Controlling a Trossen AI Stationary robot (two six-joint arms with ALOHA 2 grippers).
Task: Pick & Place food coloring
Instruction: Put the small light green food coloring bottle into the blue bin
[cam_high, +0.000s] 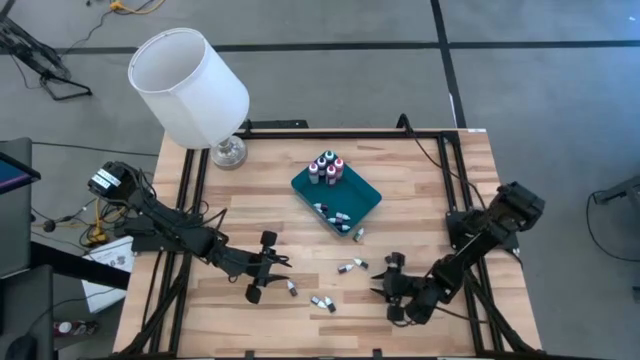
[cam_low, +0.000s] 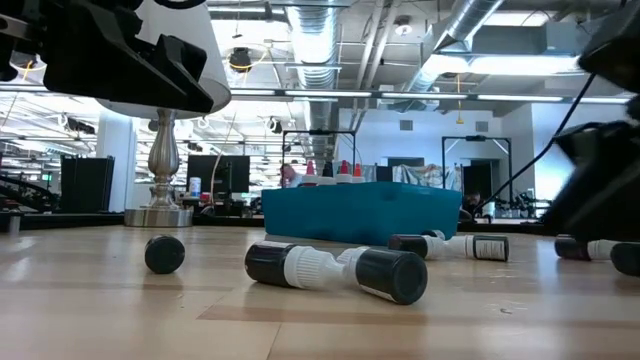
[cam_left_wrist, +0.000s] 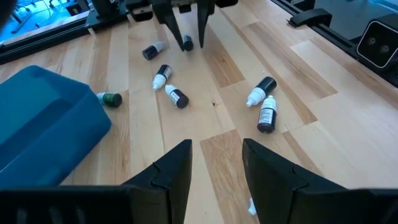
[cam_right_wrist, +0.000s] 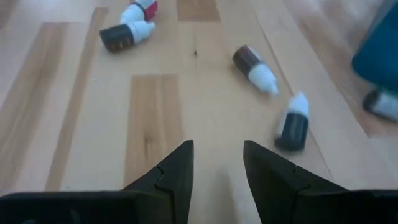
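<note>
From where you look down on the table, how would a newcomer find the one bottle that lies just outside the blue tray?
Start at the white lampshade at the table's far left corner, then move right to the blue tray near the middle. Against the tray's near corner lies one small bottle on the bare wood. Unlike the other loose bottles, which are scattered nearer the front edge, it almost touches the tray.

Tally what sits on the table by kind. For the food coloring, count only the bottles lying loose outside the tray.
Loose food coloring bottles: 8 (one shows only as a cap at the edge of the left wrist view)
Teal tray: 1
Table lamp: 1
Total: 10
</note>
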